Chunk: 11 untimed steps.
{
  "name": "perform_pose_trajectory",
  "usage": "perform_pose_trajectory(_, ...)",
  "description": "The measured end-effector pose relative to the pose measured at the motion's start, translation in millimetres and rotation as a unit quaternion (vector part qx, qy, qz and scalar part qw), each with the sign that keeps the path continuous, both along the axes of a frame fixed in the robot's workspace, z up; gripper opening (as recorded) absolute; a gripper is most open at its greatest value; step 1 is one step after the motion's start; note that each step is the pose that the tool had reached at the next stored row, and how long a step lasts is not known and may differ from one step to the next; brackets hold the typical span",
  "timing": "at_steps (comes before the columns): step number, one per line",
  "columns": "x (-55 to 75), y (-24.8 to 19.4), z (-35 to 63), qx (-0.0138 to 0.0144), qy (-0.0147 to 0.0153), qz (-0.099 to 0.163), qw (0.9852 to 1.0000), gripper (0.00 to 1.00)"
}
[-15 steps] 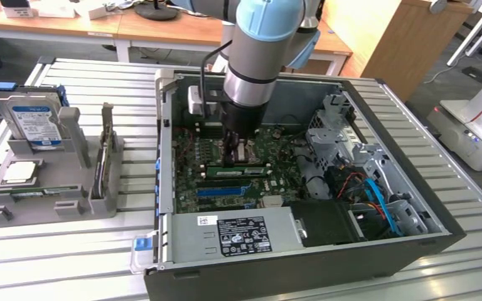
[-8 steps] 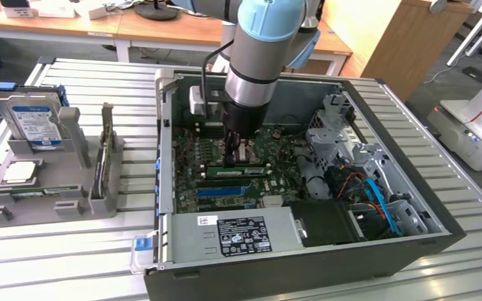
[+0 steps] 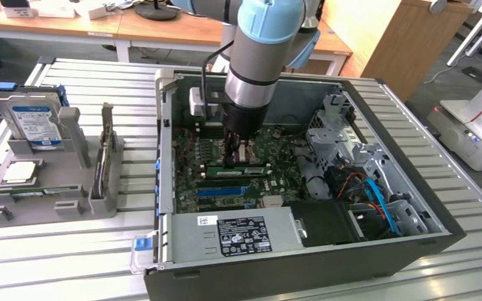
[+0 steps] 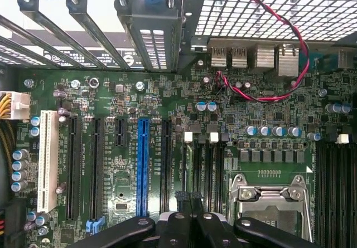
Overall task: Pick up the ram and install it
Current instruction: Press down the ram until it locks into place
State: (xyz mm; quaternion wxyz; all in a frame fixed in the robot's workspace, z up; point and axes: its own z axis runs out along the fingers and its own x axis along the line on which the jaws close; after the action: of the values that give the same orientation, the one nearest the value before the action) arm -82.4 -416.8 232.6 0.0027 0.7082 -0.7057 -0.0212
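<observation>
Green ram (image 3: 243, 170) sits low on the board (image 3: 287, 160) inside the case (image 3: 308, 276), lengthwise along a slot, probably so it can be seated. Your gripper (image 3: 236, 152) is clenched directly above it, but you cannot tell if it pinches the stick or only presses. The exterior view gives you the ram and its white label. The wrist view gives you the closed fingertips (image 4: 184, 217) over the black slots (image 4: 201, 164) and the blue slot (image 4: 143, 164) beside them.

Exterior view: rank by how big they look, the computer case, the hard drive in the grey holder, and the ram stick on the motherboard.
1. Computer case
2. Hard drive
3. Ram stick, below the end effector
</observation>
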Motion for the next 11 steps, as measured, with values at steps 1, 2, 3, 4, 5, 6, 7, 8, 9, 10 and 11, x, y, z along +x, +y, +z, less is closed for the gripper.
perform_pose_trajectory(1,0.1,0.4,-0.2,0.0002,-0.0001,0.0,1.0,0.11)
perform_pose_trajectory(2,0.0,1.0,-0.2,0.0002,-0.0001,0.0,1.0,0.11)
perform_pose_trajectory(3,0.0,1.7,-0.1,0.0001,0.0,0.0,1.0,0.11)
perform_pose_trajectory(4,0.1,2.0,-0.2,0.0001,-0.0001,0.0,1.0,0.11)
perform_pose_trajectory(5,0.1,2.1,-0.1,0.0001,-0.0001,0.0,1.0,0.11)
perform_pose_trajectory(6,0.0,2.1,-0.1,0.0001,0.0,0.0,1.0,0.11)
perform_pose_trajectory(7,0.0,2.2,-0.3,0.0001,0.0,0.0,1.0,0.11)
perform_pose_trajectory(8,0.0,2.3,-0.9,0.0001,-0.0001,0.0,1.0,0.11)
perform_pose_trajectory(9,0.0,2.4,-1.5,0.0001,0.0,0.0,1.0,0.11)
perform_pose_trajectory(10,0.0,2.4,-1.8,0.0,0.0,0.0,1.0,0.11)
perform_pose_trajectory(11,0.0,2.4,-1.8,-0.0001,0.0,0.0,1.0,0.11)
